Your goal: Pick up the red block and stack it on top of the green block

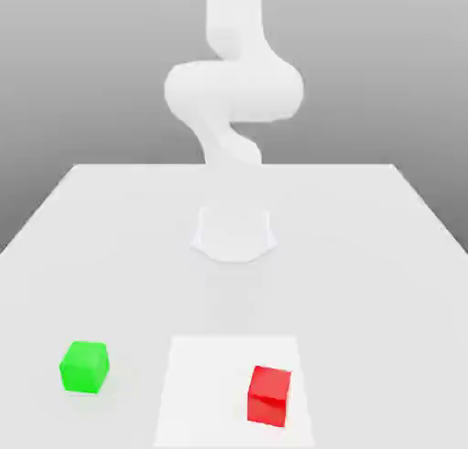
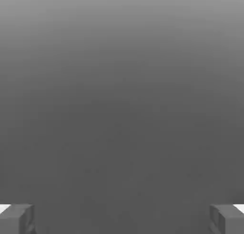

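Starting at the exterior view's left, you have the green block sitting flat on the desk near its front edge, with bare surface between it and the left edge and a long open stretch behind it toward the far left corner. Moving rightward, a slightly brighter white square patch lies on the desk at the front edge, close to the middle; the green block sits apart from it, off its left side. The red block rests inside that patch, toward its right side and near the front edge, well apart from the green block and touching nothing else. Behind both blocks, the arm rises from its round base at the middle of the desk, leaving open surface all around it. To the right of the red block the desk runs bare out to the right edge. In the hand view your end effector has its two fingertips spread wide with nothing between them.
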{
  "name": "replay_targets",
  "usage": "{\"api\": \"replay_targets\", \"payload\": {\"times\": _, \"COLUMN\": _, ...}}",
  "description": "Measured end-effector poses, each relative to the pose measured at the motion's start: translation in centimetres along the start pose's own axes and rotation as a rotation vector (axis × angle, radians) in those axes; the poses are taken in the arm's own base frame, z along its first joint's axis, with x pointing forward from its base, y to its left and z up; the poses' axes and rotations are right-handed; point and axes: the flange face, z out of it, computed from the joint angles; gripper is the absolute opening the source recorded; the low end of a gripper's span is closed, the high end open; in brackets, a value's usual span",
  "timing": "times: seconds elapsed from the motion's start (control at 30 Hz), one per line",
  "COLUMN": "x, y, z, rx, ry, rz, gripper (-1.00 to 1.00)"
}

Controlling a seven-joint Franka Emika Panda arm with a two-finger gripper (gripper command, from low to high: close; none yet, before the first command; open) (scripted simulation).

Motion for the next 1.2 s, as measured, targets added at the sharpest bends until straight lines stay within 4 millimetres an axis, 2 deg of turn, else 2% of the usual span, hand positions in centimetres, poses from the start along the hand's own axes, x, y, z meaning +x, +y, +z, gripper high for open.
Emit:
{"api": "replay_targets", "payload": {"times": 0.17, "x": -2.3, "y": 0.7, "z": 10.9, "rx": -0.137, "ry": -0.086, "rz": 0.037, "gripper": 0.00}}
{"api": "replay_targets", "payload": {"times": 0.33, "x": -5.9, "y": 3.3, "z": 20.5, "rx": -0.262, "ry": -0.176, "rz": 0.073, "gripper": 0.00}}
{"api": "replay_targets", "payload": {"times": 0.5, "x": -10.6, "y": 7.1, "z": 28.7, "rx": -0.380, "ry": -0.273, "rz": 0.112, "gripper": 0.00}}
{"api": "replay_targets", "payload": {"times": 0.63, "x": -15.3, "y": 10.8, "z": 34.0, "rx": -0.469, "ry": -0.356, "rz": 0.144, "gripper": 0.00}}
{"api": "replay_targets", "payload": {"times": 0.77, "x": -20.2, "y": 14.8, "z": 38.1, "rx": -0.548, "ry": -0.437, "rz": 0.180, "gripper": 0.00}}
{"api": "replay_targets", "payload": {"times": 0.93, "x": -23.4, "y": 17.9, "z": 42.5, "rx": -0.563, "ry": -0.452, "rz": 0.189, "gripper": 0.00}}
{"api": "replay_targets", "payload": {"times": 0.97, "x": -23.8, "y": 18.3, "z": 43.1, "rx": -0.564, "ry": -0.452, "rz": 0.188, "gripper": -1.00}}
{"api": "replay_targets", "payload": {"times": 1.2, "x": -23.8, "y": 18.3, "z": 43.1, "rx": -0.563, "ry": -0.451, "rz": 0.188, "gripper": -1.00}}
